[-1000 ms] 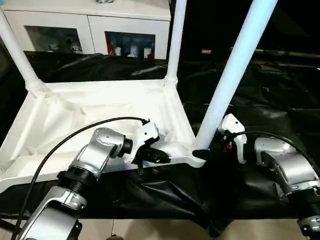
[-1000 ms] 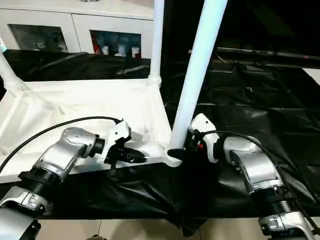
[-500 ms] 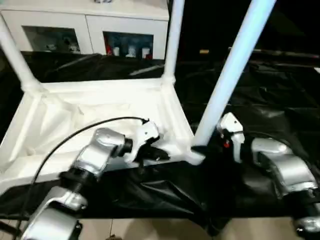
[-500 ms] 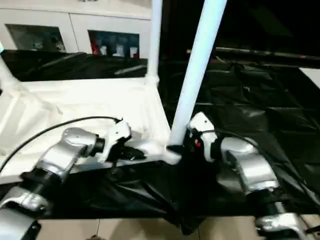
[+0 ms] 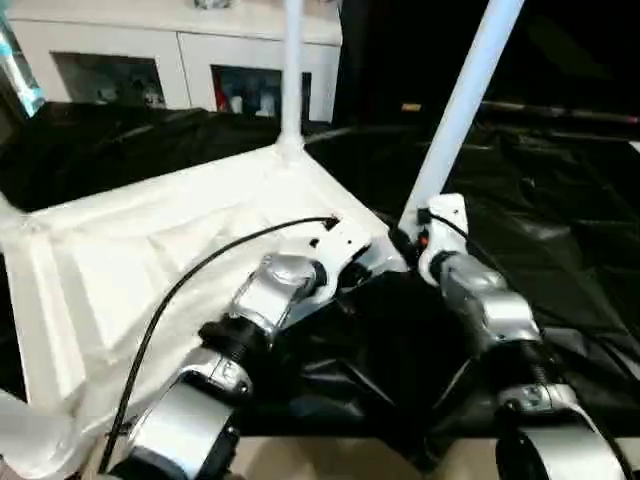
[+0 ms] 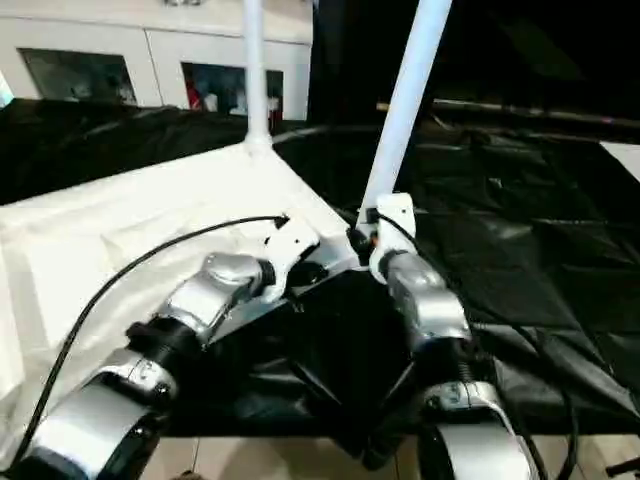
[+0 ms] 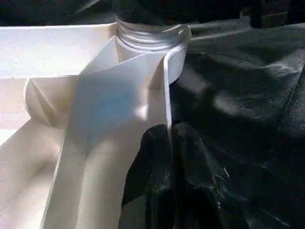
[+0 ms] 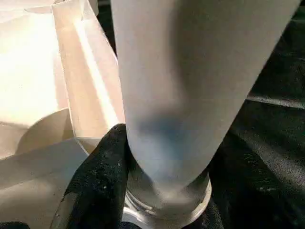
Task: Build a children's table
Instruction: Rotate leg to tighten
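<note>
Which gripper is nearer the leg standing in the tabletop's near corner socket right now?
Right. The right gripper is closed around the base of the leg, a finger against it. The left gripper pinches the tabletop rim just beside that corner, short of the leg.

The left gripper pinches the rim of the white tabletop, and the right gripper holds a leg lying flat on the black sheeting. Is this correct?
Not quite: the leg stands upright in the tabletop corner socket, as the left eye view shows. The right gripper does hold its base, and the left gripper pinches the rim.
</note>
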You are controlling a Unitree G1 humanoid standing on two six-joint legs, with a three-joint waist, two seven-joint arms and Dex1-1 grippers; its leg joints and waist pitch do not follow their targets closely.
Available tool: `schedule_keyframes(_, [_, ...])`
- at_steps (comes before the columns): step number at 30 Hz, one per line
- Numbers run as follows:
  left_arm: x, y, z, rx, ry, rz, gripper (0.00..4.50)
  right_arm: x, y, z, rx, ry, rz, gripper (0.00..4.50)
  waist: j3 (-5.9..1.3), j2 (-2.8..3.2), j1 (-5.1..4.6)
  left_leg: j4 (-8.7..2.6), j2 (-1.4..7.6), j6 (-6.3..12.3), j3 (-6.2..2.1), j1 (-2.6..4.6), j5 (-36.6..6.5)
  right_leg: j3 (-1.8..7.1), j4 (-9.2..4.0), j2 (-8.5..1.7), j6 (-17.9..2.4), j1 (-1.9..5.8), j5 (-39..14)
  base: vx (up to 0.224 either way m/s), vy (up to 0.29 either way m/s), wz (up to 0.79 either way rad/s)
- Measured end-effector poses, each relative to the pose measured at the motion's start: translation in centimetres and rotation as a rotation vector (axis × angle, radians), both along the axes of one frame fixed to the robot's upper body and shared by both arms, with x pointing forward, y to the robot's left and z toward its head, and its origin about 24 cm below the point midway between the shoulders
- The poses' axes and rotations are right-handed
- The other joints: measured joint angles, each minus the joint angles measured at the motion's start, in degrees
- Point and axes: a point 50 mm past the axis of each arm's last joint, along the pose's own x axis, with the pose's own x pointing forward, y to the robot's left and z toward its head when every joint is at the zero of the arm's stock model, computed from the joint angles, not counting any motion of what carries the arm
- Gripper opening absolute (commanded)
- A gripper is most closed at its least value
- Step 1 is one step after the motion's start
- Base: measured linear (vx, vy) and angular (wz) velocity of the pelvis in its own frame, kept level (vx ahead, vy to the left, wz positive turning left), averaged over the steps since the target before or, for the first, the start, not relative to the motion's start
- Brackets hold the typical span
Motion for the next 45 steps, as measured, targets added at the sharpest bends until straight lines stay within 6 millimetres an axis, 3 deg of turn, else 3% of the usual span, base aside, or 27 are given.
schedule_keyframes(1, [0.0,0.0,0.0,0.000,0.000,-0.006,0.00,0.0,0.0,0.0,0.002,-0.002,0.003,2.00,0.00,0.00,0.00,0.00,0.00,0.00,0.00,0.00,0.0,-0.01,0.00,0.00,0.0,0.00,0.0,0.000,0.000,0.00])
schedule_keyframes(2, [0.0,0.1,0.0,-0.001,0.001,-0.014,0.00,-0.1,0.0,-0.1,0.005,-0.005,0.010,2.56,0.00,0.00,-0.04,0.00,0.01,0.00,-0.01,0.00,0.0,-0.01,0.00,0.01,0.0,0.00,0.0,0.000,0.000,0.00])
schedule_keyframes(8, [-0.1,1.1,0.1,-0.005,0.006,-0.082,0.00,-1.1,-1.2,-0.1,0.008,-0.018,0.157,3.03,0.03,-0.07,-0.05,-0.03,0.03,0.00,-0.02,-0.01,0.0,-0.03,0.00,0.03,0.2,-0.02,-0.1,0.000,0.000,0.00])
schedule_keyframes(12, [-0.3,2.6,0.2,-0.003,0.012,-0.166,0.00,-2.5,-2.6,0.2,-0.009,-0.007,0.354,3.38,0.05,-0.04,0.03,-0.09,0.08,0.00,-0.02,0.00,0.0,-0.05,0.01,0.05,0.2,-0.03,-0.1,0.000,0.000,0.00])
schedule_keyframes(20, [-2.3,5.2,0.4,-0.035,0.085,-0.408,0.00,-4.9,-4.6,2.8,-0.033,0.028,0.740,4.10,0.15,0.25,0.29,-0.10,0.12,0.01,0.01,-0.07,0.0,-0.04,-0.04,0.03,0.0,-0.06,0.0,0.000,0.000,0.00])
schedule_keyframes(28, [-3.4,6.3,0.5,-0.048,0.142,-0.482,0.00,-5.7,-5.4,3.3,-0.066,0.083,0.862,4.10,0.18,0.19,0.15,-0.08,0.28,0.01,0.02,-0.07,0.0,-0.04,-0.01,0.03,0.0,-0.08,0.0,0.000,0.000,0.00])
schedule_keyframes(30, [-3.4,6.4,0.6,-0.050,0.147,-0.483,0.00,-5.7,-5.2,3.1,-0.064,0.087,0.867,3.74,0.21,0.14,0.09,-0.09,0.30,0.01,0.03,-0.08,0.0,-0.05,0.00,0.04,0.0,-0.10,0.0,0.000,0.000,0.00])
schedule_keyframes(45, [-3.4,7.0,0.7,-0.050,0.152,-0.465,0.00,-5.7,-4.5,2.3,-0.059,0.108,0.882,2.60,0.26,0.06,-0.29,-0.02,0.41,0.00,0.06,-0.05,0.0,-0.05,0.07,0.12,0.0,-0.13,0.0,0.000,0.000,0.00])
